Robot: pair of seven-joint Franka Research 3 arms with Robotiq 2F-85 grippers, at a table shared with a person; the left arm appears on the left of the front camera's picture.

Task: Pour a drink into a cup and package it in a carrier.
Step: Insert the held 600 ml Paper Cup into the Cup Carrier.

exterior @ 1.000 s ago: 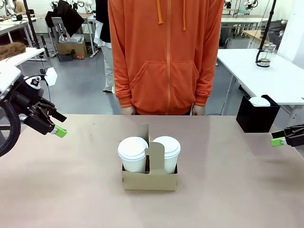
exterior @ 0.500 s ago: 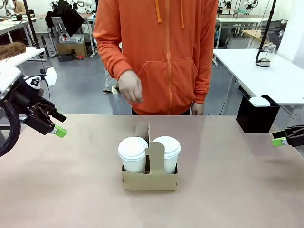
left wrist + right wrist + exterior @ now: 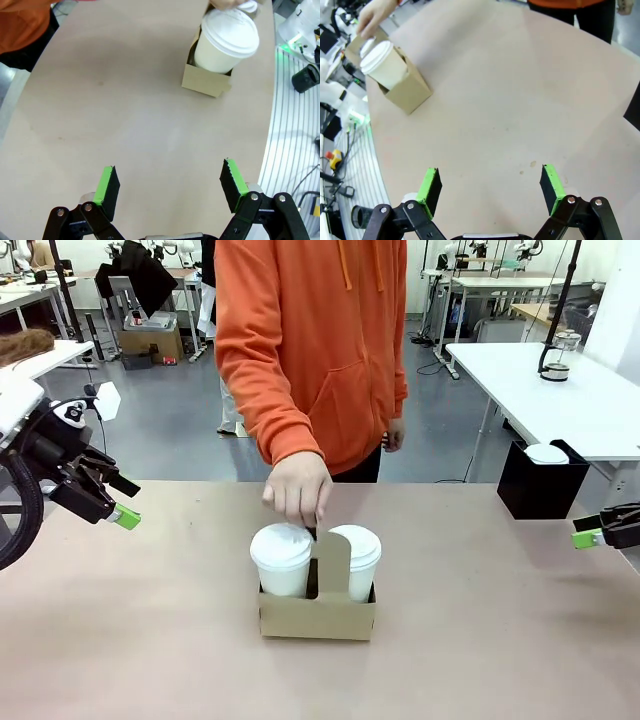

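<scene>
At the middle of the desk (image 3: 150,640) we see the carrier (image 3: 317,615) with two white lidded cups side by side in its pockets, the left cup (image 3: 281,562) just left of the upright handle and the second cup (image 3: 355,560) just right of it. A person in an orange hoodie (image 3: 310,350) stands at the far side, and one hand (image 3: 297,490) reaches down to the top of the handle between the lids, partly covering it. Our left tool (image 3: 122,502) hangs off the desk's left edge with its fingers apart and nothing between them; our right tool (image 3: 590,537) sits at the far right edge, likewise spread and empty. On the desk's far right corner stands a black bin (image 3: 540,480), and a glass jug (image 3: 555,355) rests on another white table behind.
</scene>
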